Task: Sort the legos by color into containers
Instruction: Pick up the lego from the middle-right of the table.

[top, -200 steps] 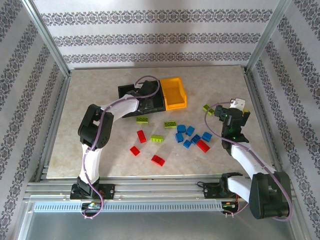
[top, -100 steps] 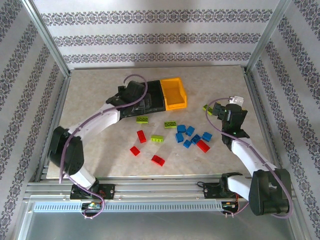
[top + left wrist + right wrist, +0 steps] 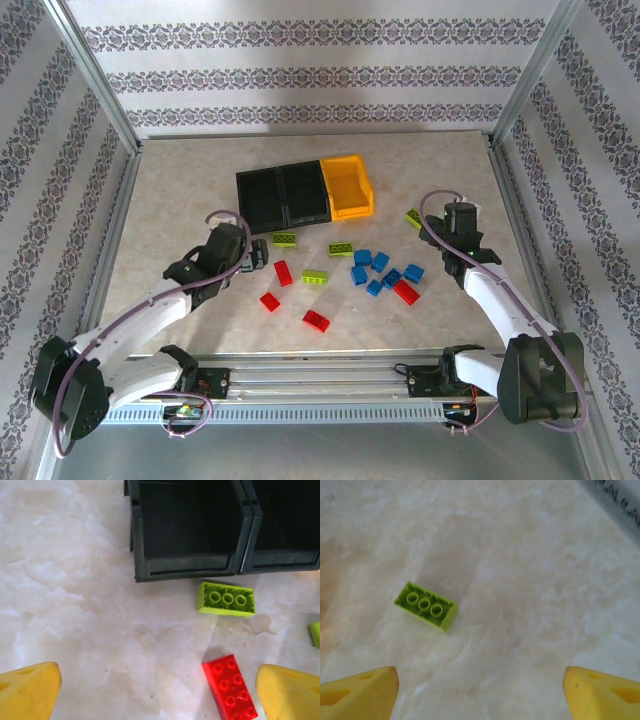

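Observation:
The containers stand in a row at the back: two black bins (image 3: 260,196) (image 3: 305,192) and a yellow-orange bin (image 3: 348,187). Legos lie loose on the table: lime bricks (image 3: 285,239) (image 3: 340,249), red bricks (image 3: 283,272) (image 3: 316,320) and a cluster of blue bricks (image 3: 380,270). My left gripper (image 3: 258,256) is open and empty, hanging in front of the black bins (image 3: 187,530). A red brick (image 3: 230,686) lies by its right finger (image 3: 290,690), with an upside-down lime brick (image 3: 226,598) beyond. My right gripper (image 3: 447,222) is open and empty over bare table, an upside-down lime brick (image 3: 426,605) ahead of it to the left.
Metal frame posts and patterned walls close in the table on three sides. A rail (image 3: 320,375) runs along the near edge between the arm bases. The frame edge (image 3: 620,505) shows at the top right of the right wrist view.
My left arm has pulled back from over the black bins toward the near left, and its jaws have opened wide. My right gripper has shifted slightly toward the table.

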{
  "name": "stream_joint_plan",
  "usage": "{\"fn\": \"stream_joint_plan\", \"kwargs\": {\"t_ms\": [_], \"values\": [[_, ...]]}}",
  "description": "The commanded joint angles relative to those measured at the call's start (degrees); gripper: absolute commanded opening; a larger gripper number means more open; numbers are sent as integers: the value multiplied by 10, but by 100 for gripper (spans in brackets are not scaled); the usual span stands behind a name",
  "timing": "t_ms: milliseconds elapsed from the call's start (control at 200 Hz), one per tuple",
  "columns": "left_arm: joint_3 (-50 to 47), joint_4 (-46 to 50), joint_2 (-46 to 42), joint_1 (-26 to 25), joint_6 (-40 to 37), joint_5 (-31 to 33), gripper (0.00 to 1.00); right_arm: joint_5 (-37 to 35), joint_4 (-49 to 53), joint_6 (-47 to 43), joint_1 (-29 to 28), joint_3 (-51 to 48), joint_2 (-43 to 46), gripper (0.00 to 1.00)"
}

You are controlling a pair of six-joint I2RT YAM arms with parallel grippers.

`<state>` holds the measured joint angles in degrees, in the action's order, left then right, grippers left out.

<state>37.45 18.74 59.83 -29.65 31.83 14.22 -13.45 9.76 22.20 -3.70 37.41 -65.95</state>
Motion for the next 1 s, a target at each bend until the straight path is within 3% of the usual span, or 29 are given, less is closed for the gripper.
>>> {"fn": "stream_joint_plan", "kwargs": {"t_ms": [0,195,500,999], "values": [[-38,-28,-40,-6,21,7,100,31,65,62,-9,8,2,83],[-84,-48,-87,-6,37,8,100,45,120,133,-33,-4,15,77],[-111,-64,-100,-6,47,30,100,59,193,202,-89,-22,18,75],[-127,-63,-112,-5,63,38,100,103,159,214,-97,-6,-79,73]]}}
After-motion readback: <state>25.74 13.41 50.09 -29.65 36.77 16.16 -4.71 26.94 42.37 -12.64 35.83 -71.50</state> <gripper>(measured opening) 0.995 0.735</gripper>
